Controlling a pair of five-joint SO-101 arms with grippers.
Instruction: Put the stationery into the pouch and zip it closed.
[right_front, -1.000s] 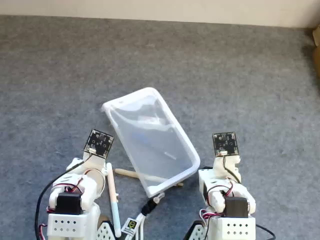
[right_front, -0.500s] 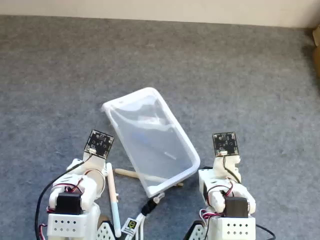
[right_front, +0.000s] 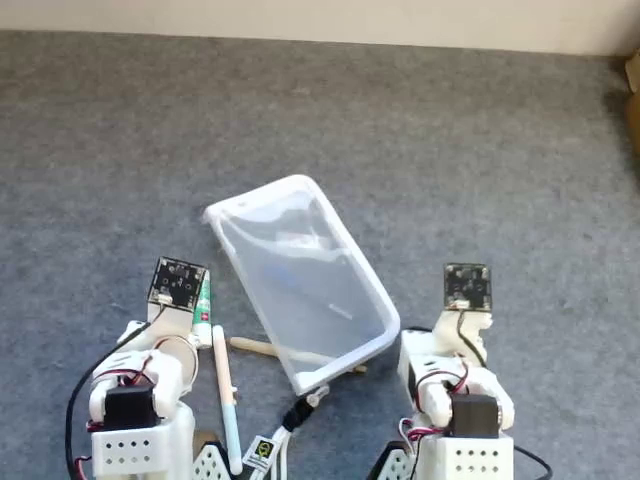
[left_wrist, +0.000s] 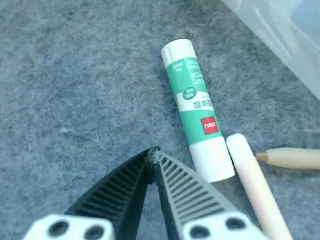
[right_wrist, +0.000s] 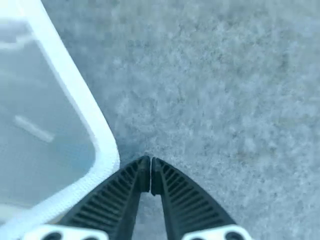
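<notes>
The translucent white pouch (right_front: 300, 280) lies flat and slanted in the middle of the grey carpet. Near its lower left lie a green-and-white glue stick (right_front: 203, 305), a long white pen (right_front: 226, 390) and a wooden pencil (right_front: 260, 347) that runs under the pouch's corner. In the left wrist view my left gripper (left_wrist: 152, 152) is shut and empty, its tips just beside the glue stick (left_wrist: 196, 107), with the pen's end (left_wrist: 252, 185) and the pencil tip (left_wrist: 287, 157) close by. My right gripper (right_wrist: 147, 162) is shut and empty, just off the pouch's edge (right_wrist: 95, 125).
Grey carpet (right_front: 450, 130) stretches open behind and to both sides of the pouch. Cables and a tag (right_front: 268, 448) lie between the two arm bases at the front. A brown object (right_front: 633, 90) sits at the far right edge.
The left arm has swung left, uncovering the glue stick beside the pouch. The right arm has shifted slightly to the right. The pouch, pen and pencil have not moved.
</notes>
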